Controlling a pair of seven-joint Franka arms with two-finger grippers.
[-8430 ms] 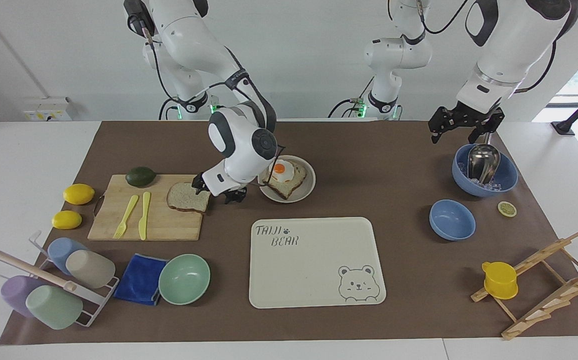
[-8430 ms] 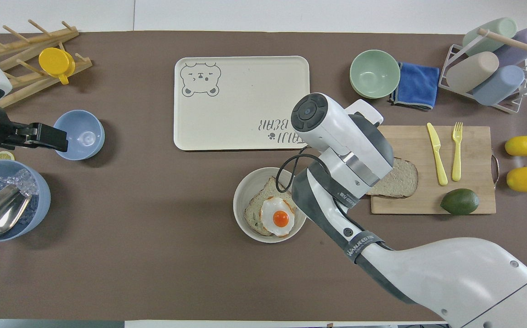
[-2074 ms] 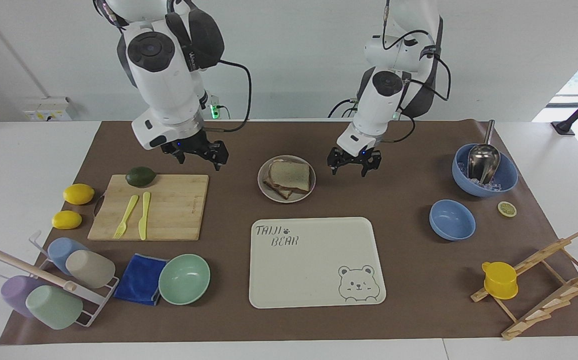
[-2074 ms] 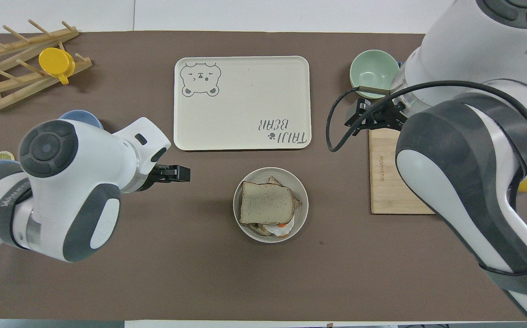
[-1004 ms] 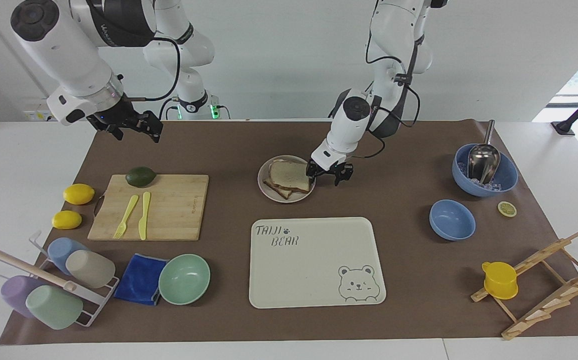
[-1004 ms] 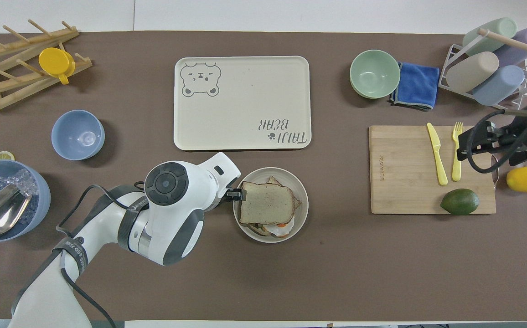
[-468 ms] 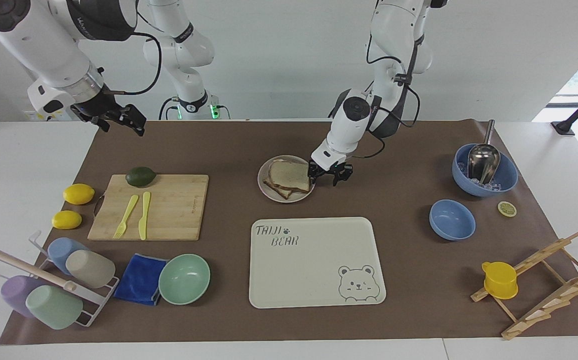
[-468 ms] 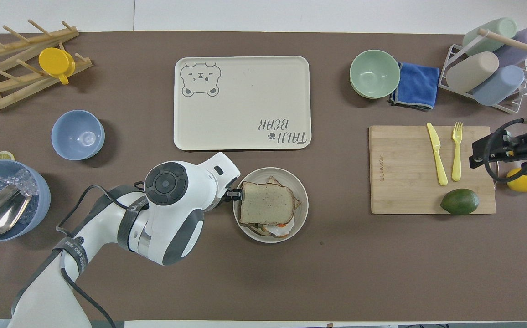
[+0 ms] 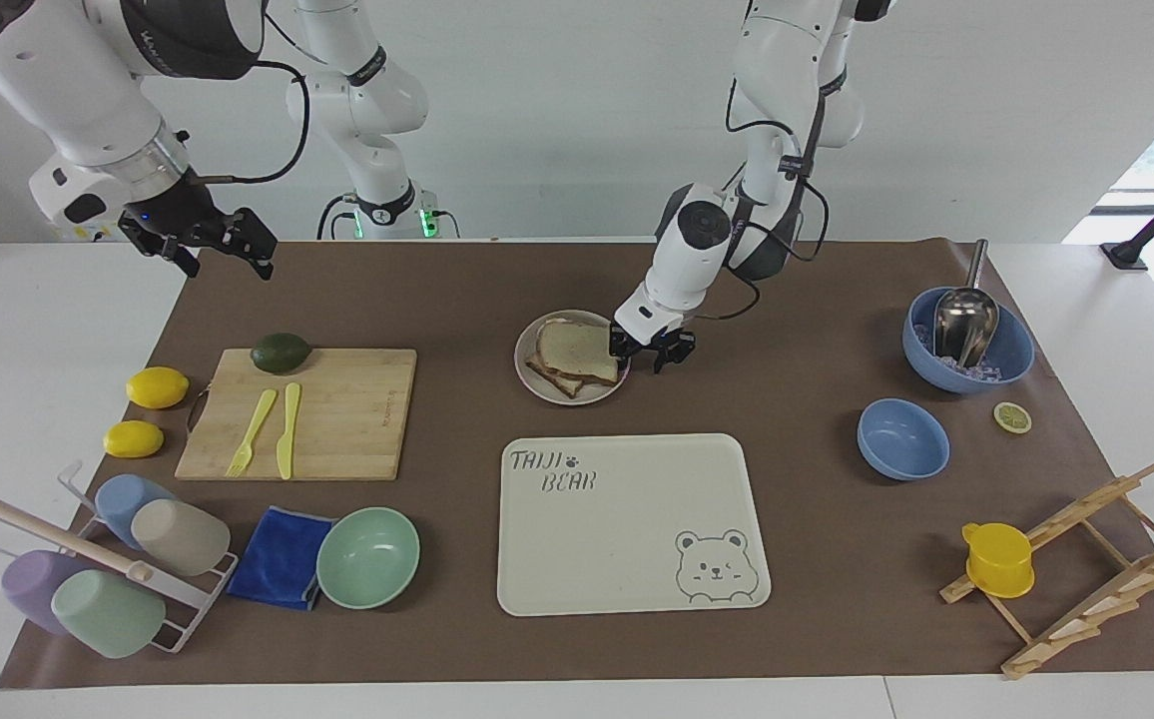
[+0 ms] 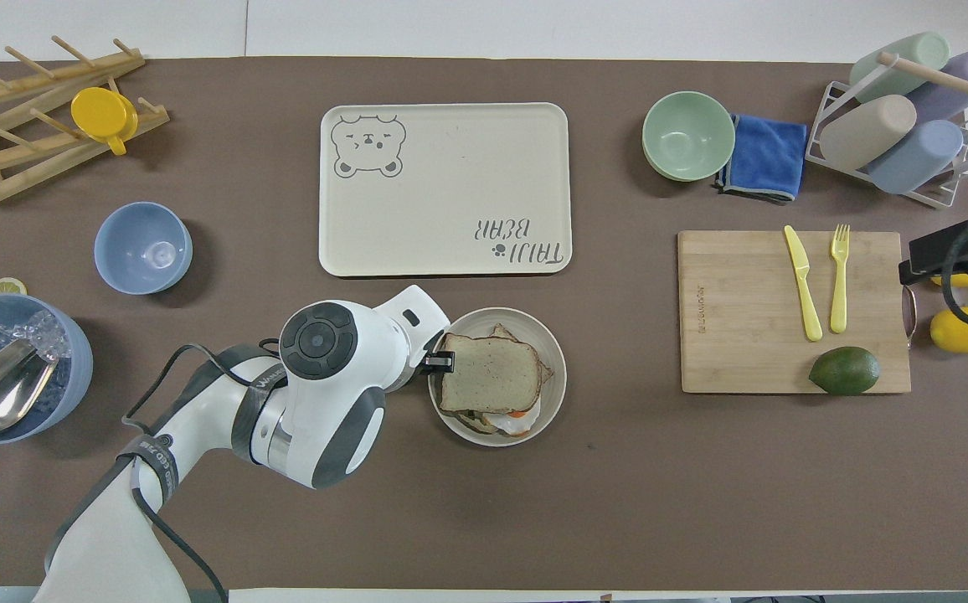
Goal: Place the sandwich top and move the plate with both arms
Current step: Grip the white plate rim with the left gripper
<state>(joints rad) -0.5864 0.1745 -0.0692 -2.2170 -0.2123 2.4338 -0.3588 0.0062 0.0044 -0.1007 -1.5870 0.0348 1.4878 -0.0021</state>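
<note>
At the right arm's end of the tabletop, the right hand is held raised over the edge of the brown mat, near the two lemons; its fingers are seen spread apart and nothing is held between them. Below it, a cutting board carries an avocado, a yellow fork and a yellow knife; small writing is printed near one edge of the board, too small to be read. A cup rack, a blue cloth and a mint green bowl are set farther from the robots than the board.

Mid-table, the plate is found nearer to the robots than the cream tray, on which "TAIJI BEAR", a paw mark and a bear face are printed. The sandwich top is laid on the lower slice in the plate, a sliver of egg showing beneath it in the overhead view. The left hand is lowered at the plate's rim on the left arm's side, one finger over the rim; whether the rim is clamped cannot be told.

Toward the left arm's end, a blue bowl with ice and a metal scoop, an empty blue bowl, a lemon slice and a wooden rack bearing a yellow cup are seen.
</note>
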